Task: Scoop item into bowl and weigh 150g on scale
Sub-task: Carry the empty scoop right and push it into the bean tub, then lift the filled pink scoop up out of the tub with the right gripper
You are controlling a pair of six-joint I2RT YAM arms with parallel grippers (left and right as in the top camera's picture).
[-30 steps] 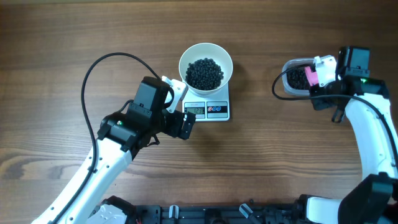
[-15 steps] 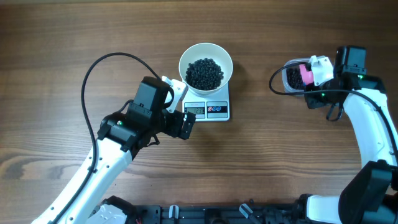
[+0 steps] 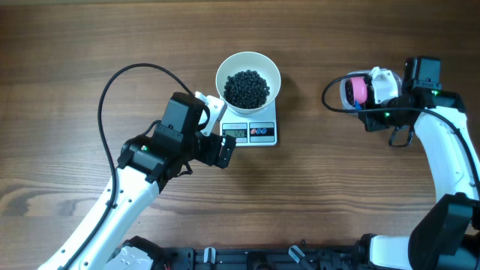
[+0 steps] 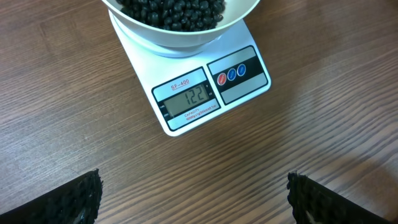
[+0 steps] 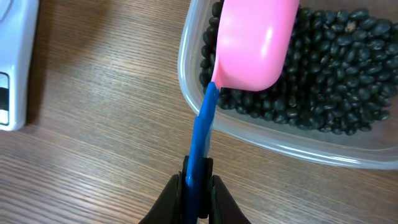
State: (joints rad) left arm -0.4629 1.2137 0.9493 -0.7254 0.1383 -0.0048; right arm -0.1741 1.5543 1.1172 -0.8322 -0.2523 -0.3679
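The white bowl (image 3: 248, 77) stands on the white scale (image 3: 250, 132) and holds a heap of black beans, the item (image 3: 247, 88). In the left wrist view the scale (image 4: 205, 93) shows 122 on its display, with the bowl (image 4: 180, 34) at the top edge. My left gripper (image 4: 194, 186) hangs open just in front of the scale, nothing between its fingers. My right gripper (image 5: 198, 186) is shut on the blue handle of a pink scoop (image 5: 252, 43). The scoop's bowl sits over more beans (image 5: 336, 74) in a clear tub (image 5: 261, 140).
The clear tub lies at the right of the table, largely hidden under the right gripper and the scoop (image 3: 358, 91) in the overhead view. A black cable (image 3: 112, 82) loops behind the left arm. Bare wooden tabletop separates scale and tub.
My right gripper has shifted a little left with the scoop, and the pink scoop now shows more toward the tub's left side. The left arm and the bowl have not moved.
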